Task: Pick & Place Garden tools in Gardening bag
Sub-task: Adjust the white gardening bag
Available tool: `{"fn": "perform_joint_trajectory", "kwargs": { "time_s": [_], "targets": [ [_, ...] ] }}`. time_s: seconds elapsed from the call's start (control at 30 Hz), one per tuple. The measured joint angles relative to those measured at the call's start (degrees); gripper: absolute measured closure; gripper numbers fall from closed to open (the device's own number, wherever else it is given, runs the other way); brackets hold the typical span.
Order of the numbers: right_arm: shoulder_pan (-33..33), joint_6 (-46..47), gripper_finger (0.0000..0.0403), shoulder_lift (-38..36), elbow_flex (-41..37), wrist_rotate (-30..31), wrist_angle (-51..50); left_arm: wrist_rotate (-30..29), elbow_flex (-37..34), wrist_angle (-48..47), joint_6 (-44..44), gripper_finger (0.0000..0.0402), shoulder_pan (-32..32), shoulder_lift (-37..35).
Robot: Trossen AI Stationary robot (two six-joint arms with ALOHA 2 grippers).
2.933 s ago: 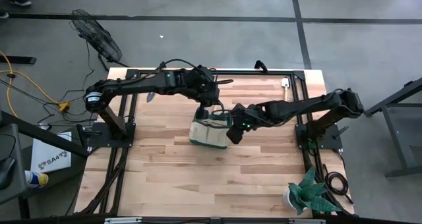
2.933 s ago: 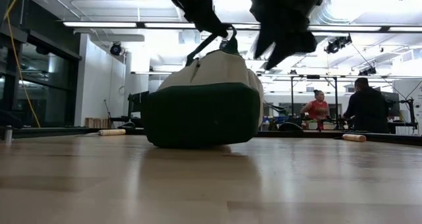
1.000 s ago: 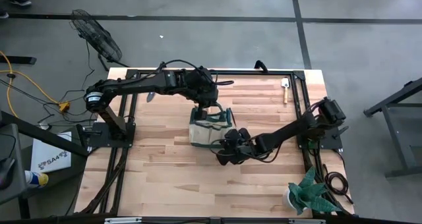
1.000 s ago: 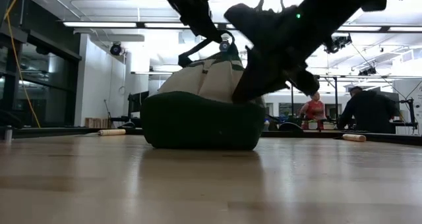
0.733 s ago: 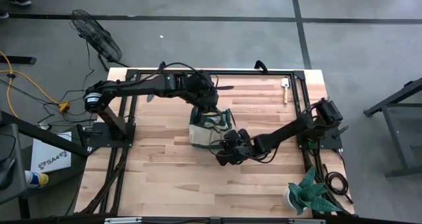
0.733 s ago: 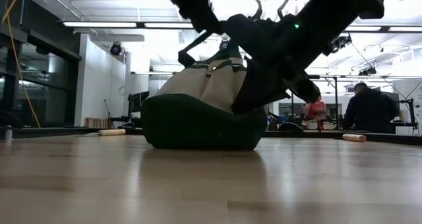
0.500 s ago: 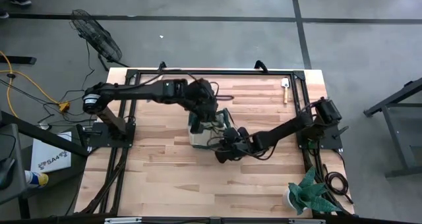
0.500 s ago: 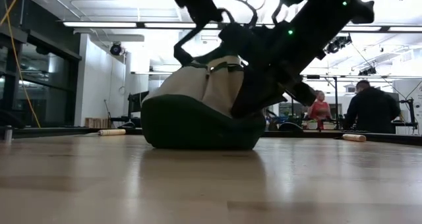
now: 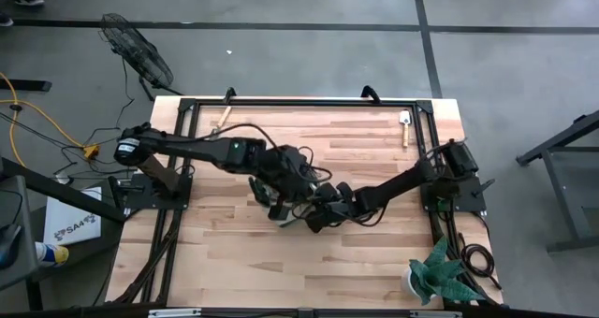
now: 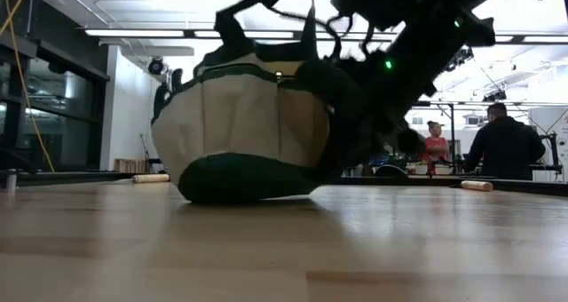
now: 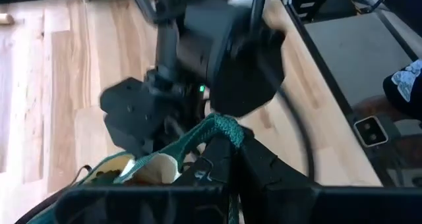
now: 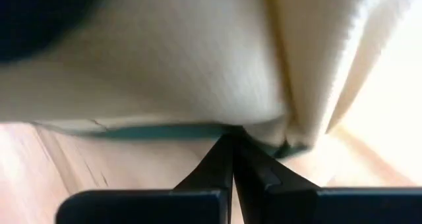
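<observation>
you see the gardening bag (image 10: 240,129) near the middle of the worktop (image 9: 374,252), tipped so its dark green base turns toward 5 o'clock in the low view and only one edge of that base meets the wood. its opening and handles point up toward 11 o'clock, so its long axis leans rather than standing upright.

your left end effector (image 11: 227,135) is clamped shut on a green handle loop (image 11: 221,126) at the top of the bag. your right end effector (image 12: 232,145) is closed too, its fingertips pressed together against the beige fabric at the green lower trim (image 12: 171,132); whether it pinches fabric, you cannot tell.

half a second ago the bag sat nearly flat on its base; now it is lifted and rocked over. in the high view, the left arm has swung down toward 6 o'clock, covering the bag.

a wooden-handled trowel (image 9: 405,128) lies at the far right edge, well apart.
</observation>
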Motion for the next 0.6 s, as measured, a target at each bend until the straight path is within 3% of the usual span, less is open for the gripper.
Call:
{"fn": "perform_joint_trajectory", "kwargs": {
  "time_s": [0.23,0.47,0.6],
  "targets": [
    [2.04,0.85,0.0400,2.29,-0.06,-1.58,-0.37,-2.05,-0.01,2.22,-3.75,0.0401,-3.02,1.96],
    [2.64,-9.23,0.0400,0.79,0.01,-7.54,-5.51,-5.50,-0.44,2.46,-11.22,0.0401,-5.66,4.37],
    [3.12,-15.12,0.0400,-2.55,-0.11,-10.49,-14.60,-8.23,-0.24,2.06,-15.82,0.0401,-6.51,4.96]
  ]
}}
